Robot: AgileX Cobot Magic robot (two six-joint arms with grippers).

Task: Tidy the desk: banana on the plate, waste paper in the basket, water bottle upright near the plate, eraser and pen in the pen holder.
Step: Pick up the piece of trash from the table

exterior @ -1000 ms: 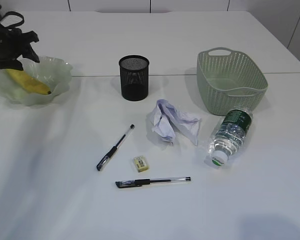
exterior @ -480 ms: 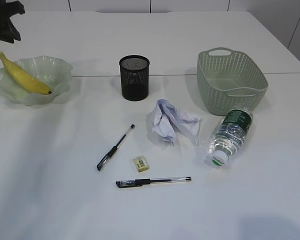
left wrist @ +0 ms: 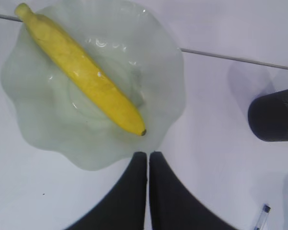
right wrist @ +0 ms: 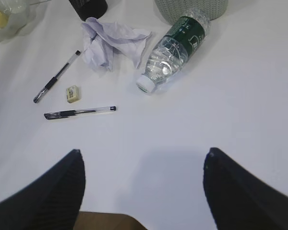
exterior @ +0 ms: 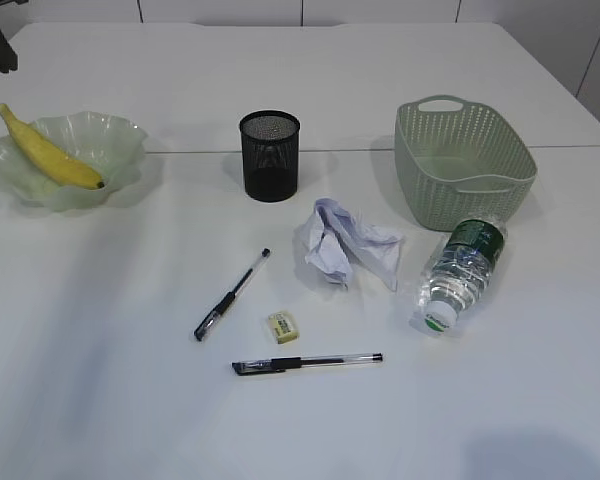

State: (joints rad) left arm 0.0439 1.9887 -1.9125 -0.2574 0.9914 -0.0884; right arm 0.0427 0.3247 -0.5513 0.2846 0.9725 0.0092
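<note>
Banana (exterior: 48, 152) rests in plate (exterior: 120, 140), upper left. Left gripper (left wrist: 148, 155) closed, empty. Next: right gripper (right wrist: 143, 163), jaws wide, approach crumpled paper (exterior: 345, 245) from above, centre.

A plain office or lab-like test room: a bare white bench (exterior: 310, 70) with a seam, white panelled walls (exterior: 380, 10) behind, and desk stationery laid out on it: two pens (exterior: 231, 295), an eraser (exterior: 283, 327) and a mesh pen holder (exterior: 270, 155).
</note>
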